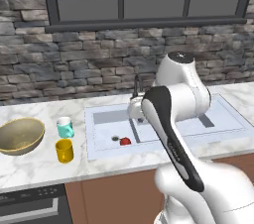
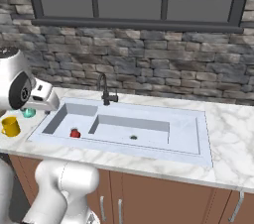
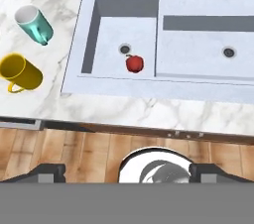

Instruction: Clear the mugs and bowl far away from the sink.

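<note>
A white double-basin sink (image 1: 163, 129) is set into a marble counter (image 1: 30, 163) below a grey stone wall (image 1: 74, 64) and a dark-framed window (image 1: 144, 0). A slim dark faucet (image 2: 104, 89) stands at the sink's back edge, near the divider between the basins. A small red fruit with a stem, apparently an apple (image 3: 134, 63), lies on the floor of the smaller basin, just beside its drain.

On the counter to the left of the sink, three vessels are grouped. The teal mug (image 1: 65, 127) (white inside) stands upright nearest the wall; the yellow mug (image 1: 64, 150) stands upright just in front of it, toward the counter's front edge, with its handle seen in the hand view. The two mugs are close together but apart. The tan-olive bowl (image 1: 21, 136) rests farther left, beyond the mugs, and is tilted somewhat.

The gripper (image 3: 127, 172) is held above the front edge of the counter, over the wood-fronted cabinets, looking down on the sink. Its two dark fingertips (image 3: 49, 171) are spread wide, and nothing is held between them.
</note>
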Motion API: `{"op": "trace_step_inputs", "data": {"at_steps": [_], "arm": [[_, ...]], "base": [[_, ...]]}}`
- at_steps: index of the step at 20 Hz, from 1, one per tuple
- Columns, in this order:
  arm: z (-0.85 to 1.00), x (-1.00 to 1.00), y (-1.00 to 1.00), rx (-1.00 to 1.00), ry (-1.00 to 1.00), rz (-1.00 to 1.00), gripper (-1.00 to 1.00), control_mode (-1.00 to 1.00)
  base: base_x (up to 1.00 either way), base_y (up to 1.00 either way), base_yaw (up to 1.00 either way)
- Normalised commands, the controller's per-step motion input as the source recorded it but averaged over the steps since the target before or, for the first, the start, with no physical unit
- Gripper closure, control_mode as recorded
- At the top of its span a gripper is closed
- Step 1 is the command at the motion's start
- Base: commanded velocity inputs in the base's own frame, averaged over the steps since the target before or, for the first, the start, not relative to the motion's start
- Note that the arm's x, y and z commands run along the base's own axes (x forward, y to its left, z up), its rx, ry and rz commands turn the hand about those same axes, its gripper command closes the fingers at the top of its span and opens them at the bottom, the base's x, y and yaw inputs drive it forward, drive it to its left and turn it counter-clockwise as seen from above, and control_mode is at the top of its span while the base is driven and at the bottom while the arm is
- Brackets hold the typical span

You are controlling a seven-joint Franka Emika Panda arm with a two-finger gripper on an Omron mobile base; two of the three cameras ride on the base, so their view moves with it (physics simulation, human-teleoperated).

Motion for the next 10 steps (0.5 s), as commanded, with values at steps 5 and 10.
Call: {"op": "trace_step_inputs", "data": {"at_steps": [5, 10], "arm": [[-0.01, -0.26, 0.71, 0.00, 0.00, 0.00, -1.00, -1.00], [-0.02, -0.15, 0.74, 0.00, 0.00, 0.00, -1.00, -1.00]], "base": [[0.00, 0.00, 0.00], [0.00, 0.00, 0.00]]}}
